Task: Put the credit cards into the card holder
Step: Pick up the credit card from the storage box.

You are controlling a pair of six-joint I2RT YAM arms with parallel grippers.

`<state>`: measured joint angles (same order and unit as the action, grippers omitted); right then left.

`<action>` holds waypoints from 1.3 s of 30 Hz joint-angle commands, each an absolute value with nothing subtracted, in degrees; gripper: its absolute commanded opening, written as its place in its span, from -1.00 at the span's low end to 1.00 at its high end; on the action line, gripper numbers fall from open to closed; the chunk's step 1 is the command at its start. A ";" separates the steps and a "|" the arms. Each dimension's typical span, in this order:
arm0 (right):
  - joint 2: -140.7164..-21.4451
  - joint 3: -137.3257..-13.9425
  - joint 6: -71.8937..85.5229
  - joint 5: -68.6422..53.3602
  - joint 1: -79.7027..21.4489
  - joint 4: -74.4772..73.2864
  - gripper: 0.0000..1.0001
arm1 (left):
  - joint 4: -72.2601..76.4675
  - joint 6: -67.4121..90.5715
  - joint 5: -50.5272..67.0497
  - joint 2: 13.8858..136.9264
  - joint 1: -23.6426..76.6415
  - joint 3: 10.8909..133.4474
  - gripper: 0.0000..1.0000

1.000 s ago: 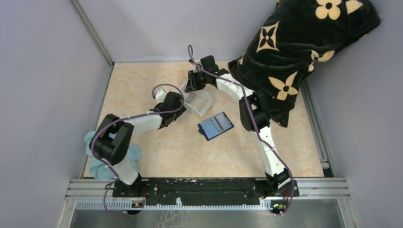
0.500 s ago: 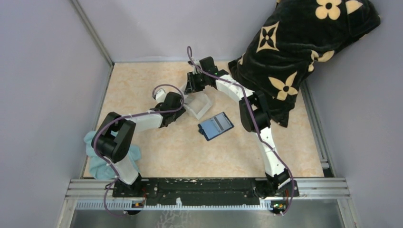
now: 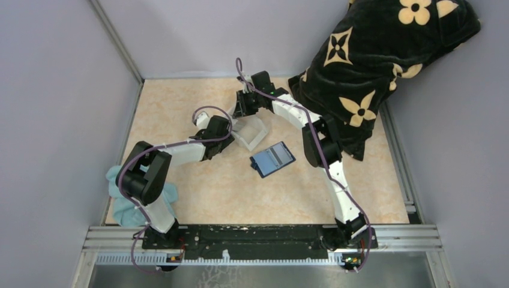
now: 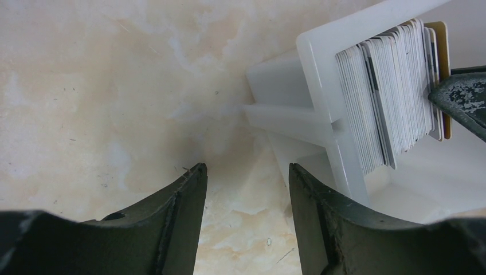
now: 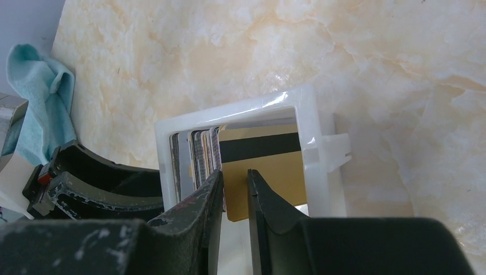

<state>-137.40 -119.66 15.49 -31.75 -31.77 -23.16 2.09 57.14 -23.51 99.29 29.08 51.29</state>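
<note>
**Credit cards upright in white tray; card holder open on table**

Cards stand on edge, packed as one stack inside the tray, showing mostly grey and white edges. A tan card with a black stripe sits at the end of the stack, leaning a little away from the rest.

Right gripper reaches into the tray from its far side. Jaws narrow, one finger on each side of the tan card. Cannot tell whether the pads press the card or a sliver of gap remains.

Left gripper sits low over the table, just beside the tray's outer corner. Jaws apart with only bare tabletop between them; nothing held. The left wrist view shows a dark finger of the right gripper against the tan card.

Card holder lies flat and unfolded, navy with the lighter blue lining up. It is near the tray on the side toward the arm bases, not touching it. Both grippers are at the tray, apart from the holder.

Teal cloth is crumpled at the left edge by the left arm's base. Black blanket with tan flower marks hangs at the far right corner.
</note>
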 commanded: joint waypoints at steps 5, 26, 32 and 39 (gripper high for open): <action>-131.67 -120.47 16.17 -33.06 -33.90 -23.75 -0.59 | 2.49 56.92 -22.40 100.16 28.57 52.38 0.23; -130.01 -120.23 15.86 -32.38 -34.01 -24.86 -0.74 | 2.21 57.26 -21.90 99.69 28.52 52.12 0.23; -129.73 -120.15 15.27 -30.21 -34.01 -25.95 -0.87 | 2.10 57.36 -22.06 99.41 28.48 52.04 0.23; -129.26 -120.14 12.97 -23.12 -34.42 -28.42 -1.00 | 1.94 57.28 -22.31 98.72 28.48 51.77 0.23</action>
